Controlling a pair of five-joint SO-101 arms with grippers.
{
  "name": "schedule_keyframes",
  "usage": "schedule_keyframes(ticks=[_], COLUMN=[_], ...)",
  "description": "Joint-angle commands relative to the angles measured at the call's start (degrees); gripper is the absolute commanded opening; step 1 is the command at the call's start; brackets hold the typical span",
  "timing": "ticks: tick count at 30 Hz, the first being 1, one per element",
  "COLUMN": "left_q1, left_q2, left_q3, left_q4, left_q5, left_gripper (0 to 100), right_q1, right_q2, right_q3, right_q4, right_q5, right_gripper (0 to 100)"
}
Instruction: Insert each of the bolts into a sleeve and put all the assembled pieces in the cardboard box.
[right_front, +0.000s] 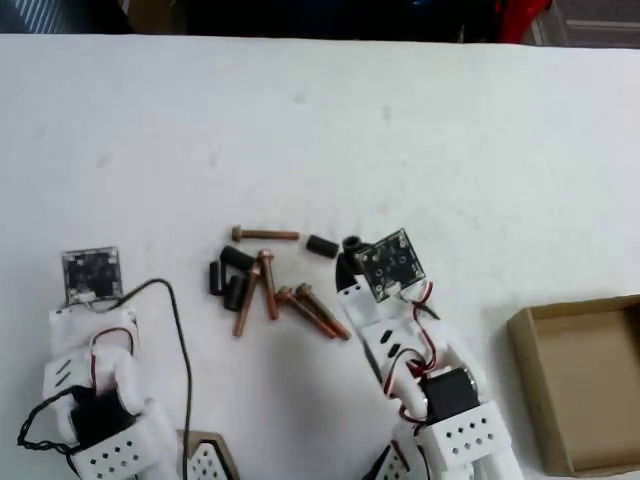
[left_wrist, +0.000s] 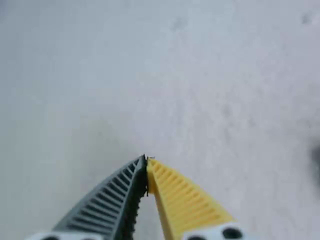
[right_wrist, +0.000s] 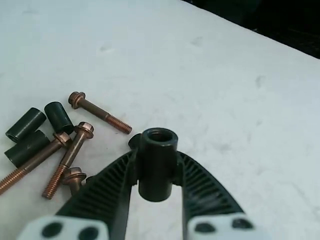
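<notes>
My right gripper (right_wrist: 156, 159) is shut on a black sleeve (right_wrist: 158, 172), held upright with its open bore facing up, just above the white table (right_front: 400, 130). In the high view this sleeve (right_front: 351, 243) sits at the tip of the right arm (right_front: 400, 330), right of the loose parts. Several copper bolts (right_front: 268, 284) and black sleeves (right_front: 236, 258) lie scattered mid-table; one bolt (right_front: 265, 235) lies apart at the back. My left gripper (left_wrist: 146, 167) is shut on nothing, over bare table at the left. The cardboard box (right_front: 530, 390) stands at the right edge.
In the right wrist view, bolts (right_wrist: 100, 113) and sleeves (right_wrist: 25, 124) lie close beside the held sleeve. A black cable (right_front: 180, 340) runs by the left arm (right_front: 90, 340). The far half of the table is bare, with a dark edge behind it.
</notes>
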Motion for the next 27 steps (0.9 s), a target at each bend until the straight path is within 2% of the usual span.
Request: schedule_keyframes(ticks=[1, 5, 9, 12, 16, 20, 27], left_q1=[5.23, 9.54, 10.24, 10.33, 11.03, 16.84, 31.78], left_q2=[-0.31, -0.13, 2.77, 11.91, 26.59, 40.48, 61.23], left_q3=[-10.9, -19.16, -22.95, -24.97, -31.21, -37.63, -46.95], left_q4=[8.53, 14.24, 16.97, 15.74, 15.38, 19.52, 24.88], left_q5=[-7.47, -11.78, -14.15, -14.07, -13.98, -13.8, -2.81], left_gripper=[3, 3, 3, 3, 3, 3, 3], right_q1=[0.48, 0.48, 0.48, 1.01, 1.01, 0.57, 1.01], right_q2=[-0.66, -0.66, -0.66, -0.66, -0.66, -0.66, -0.66], right_q3=[0.97, 4.4, 7.3, 8.7, 8.7, 8.7, 10.11], right_q4=[-4.62, -11.12, -19.12, -22.9, -23.08, -24.66, -28.18], right_q5=[-0.44, -0.44, -2.11, -6.95, -7.91, -8.44, -8.44], right_gripper=[1.7, 1.7, 1.7, 1.7, 1.7, 1.7, 1.7])
